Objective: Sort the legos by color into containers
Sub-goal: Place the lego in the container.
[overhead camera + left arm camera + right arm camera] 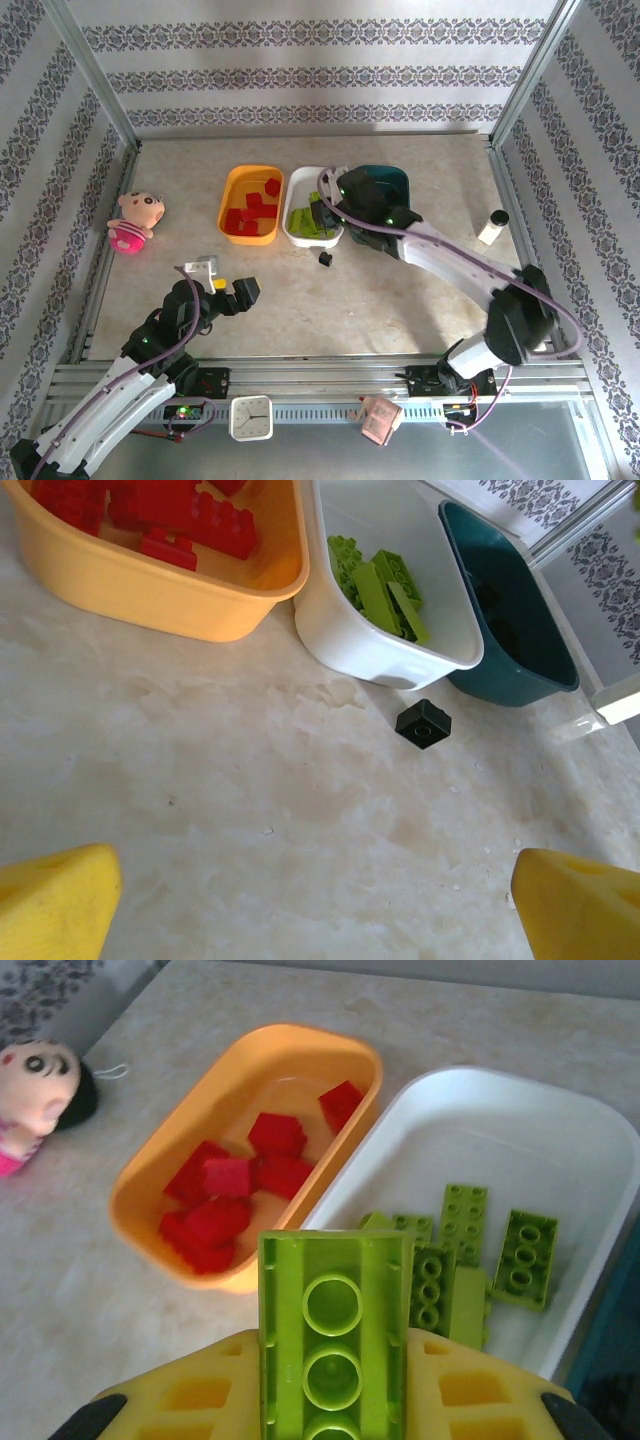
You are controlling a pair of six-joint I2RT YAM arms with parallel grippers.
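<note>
My right gripper (335,1365) is shut on a lime green lego (335,1310), held underside up above the white container (560,1140). Several green legos (470,1250) lie in that container. Red legos (245,1185) fill the orange-yellow container (236,190). The dark teal container (396,179) stands right of the white one (297,232), and my right gripper (326,203) hangs over the white one. A black lego (325,258) (423,723) lies on the table just in front of the white container (360,645). My left gripper (315,910) (241,292) is open and holds nothing, low over bare table near the front left.
A pink plush doll (135,222) (40,1085) lies at the table's left side. A small white bottle with a black cap (493,227) stands at the right. Patterned walls and metal rails close in the table on three sides.
</note>
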